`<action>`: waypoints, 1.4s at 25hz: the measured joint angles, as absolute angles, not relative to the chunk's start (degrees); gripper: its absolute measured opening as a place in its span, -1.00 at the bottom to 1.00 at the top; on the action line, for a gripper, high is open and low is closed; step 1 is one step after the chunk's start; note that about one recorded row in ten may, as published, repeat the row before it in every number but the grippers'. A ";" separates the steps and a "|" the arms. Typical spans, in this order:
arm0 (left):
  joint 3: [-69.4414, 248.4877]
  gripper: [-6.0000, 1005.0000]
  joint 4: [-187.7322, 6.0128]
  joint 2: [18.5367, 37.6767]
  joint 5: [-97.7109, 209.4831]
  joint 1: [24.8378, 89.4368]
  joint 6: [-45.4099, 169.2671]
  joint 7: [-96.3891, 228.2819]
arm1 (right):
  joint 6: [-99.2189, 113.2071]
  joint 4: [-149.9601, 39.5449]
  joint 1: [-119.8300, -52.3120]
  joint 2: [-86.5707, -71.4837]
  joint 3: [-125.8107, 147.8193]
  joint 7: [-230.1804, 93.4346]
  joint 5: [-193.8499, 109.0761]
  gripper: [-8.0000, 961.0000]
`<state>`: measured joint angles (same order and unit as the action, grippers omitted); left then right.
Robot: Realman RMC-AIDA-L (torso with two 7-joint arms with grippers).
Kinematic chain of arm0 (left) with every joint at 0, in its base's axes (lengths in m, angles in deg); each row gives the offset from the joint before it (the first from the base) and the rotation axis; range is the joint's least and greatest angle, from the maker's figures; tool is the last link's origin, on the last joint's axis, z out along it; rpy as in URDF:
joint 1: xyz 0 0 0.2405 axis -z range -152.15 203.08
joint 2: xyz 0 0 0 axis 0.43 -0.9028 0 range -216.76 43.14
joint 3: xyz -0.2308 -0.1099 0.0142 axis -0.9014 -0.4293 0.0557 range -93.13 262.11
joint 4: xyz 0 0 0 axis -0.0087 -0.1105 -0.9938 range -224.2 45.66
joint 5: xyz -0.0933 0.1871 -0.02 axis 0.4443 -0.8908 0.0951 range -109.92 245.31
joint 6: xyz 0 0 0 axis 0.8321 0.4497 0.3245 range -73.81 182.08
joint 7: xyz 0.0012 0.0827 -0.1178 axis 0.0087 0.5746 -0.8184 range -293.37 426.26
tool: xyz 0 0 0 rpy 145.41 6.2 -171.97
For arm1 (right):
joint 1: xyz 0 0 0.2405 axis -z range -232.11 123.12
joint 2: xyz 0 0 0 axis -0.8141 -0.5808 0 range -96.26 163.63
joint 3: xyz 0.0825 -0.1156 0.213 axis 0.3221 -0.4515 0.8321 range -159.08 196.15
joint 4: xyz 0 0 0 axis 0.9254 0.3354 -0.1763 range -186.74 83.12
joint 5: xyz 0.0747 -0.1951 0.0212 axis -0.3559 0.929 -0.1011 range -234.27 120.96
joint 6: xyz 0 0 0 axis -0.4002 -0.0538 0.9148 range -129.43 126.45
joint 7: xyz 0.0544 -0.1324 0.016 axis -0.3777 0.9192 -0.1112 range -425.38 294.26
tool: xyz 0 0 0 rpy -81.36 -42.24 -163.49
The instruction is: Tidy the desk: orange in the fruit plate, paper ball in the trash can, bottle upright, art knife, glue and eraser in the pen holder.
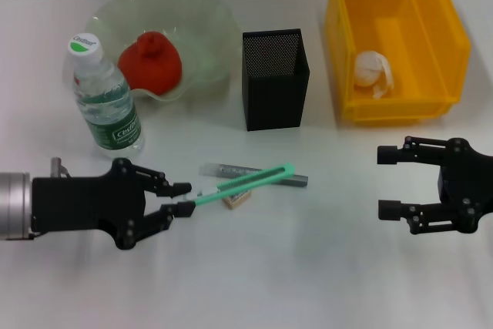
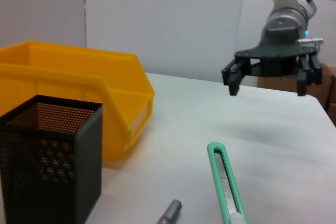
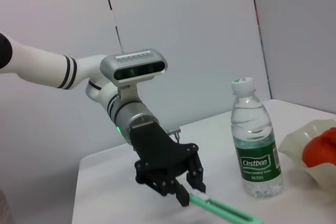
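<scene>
My left gripper (image 1: 183, 198) is shut on the near end of the green art knife (image 1: 246, 182), which slants across the grey glue stick (image 1: 296, 180) on the table. The small tan eraser (image 1: 236, 199) lies just beside the knife. In the right wrist view the left gripper (image 3: 191, 195) holds the knife's (image 3: 226, 211) white tip. The orange (image 1: 150, 61) rests in the green fruit plate (image 1: 208, 17). A water bottle (image 1: 108, 98) stands upright. The paper ball (image 1: 373, 73) lies in the yellow trash can (image 1: 454, 36). The black mesh pen holder (image 1: 275, 78) stands at centre. My right gripper (image 1: 385, 182) hovers open at the right.
In the left wrist view the pen holder (image 2: 50, 166) and trash can (image 2: 79, 93) stand to one side of the knife (image 2: 226, 182), with the right gripper (image 2: 265, 80) beyond it. The bottle stands close behind my left arm.
</scene>
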<state>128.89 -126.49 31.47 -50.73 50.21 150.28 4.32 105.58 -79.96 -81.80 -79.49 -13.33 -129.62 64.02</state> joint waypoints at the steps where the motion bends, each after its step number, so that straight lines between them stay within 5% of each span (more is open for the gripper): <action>1: 128.79 -0.59 -127.36 31.48 -50.73 50.18 150.53 3.27 | 105.59 -79.96 -81.57 -79.54 -13.17 -129.66 64.02 0.72; 23: 137.69 -0.59 -158.93 31.50 -53.23 50.97 158.11 -29.78 | 106.27 -78.53 -80.07 -80.09 -10.80 -129.93 64.02 0.71; 35: 145.71 -0.59 -170.88 31.66 -64.18 60.00 160.03 -46.84 | 105.78 -78.26 -80.13 -80.79 -10.74 -129.73 64.02 0.71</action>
<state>145.71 -170.88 31.66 -64.18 60.00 160.03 -46.84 105.78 -78.26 -80.13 -80.79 -10.74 -129.73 64.02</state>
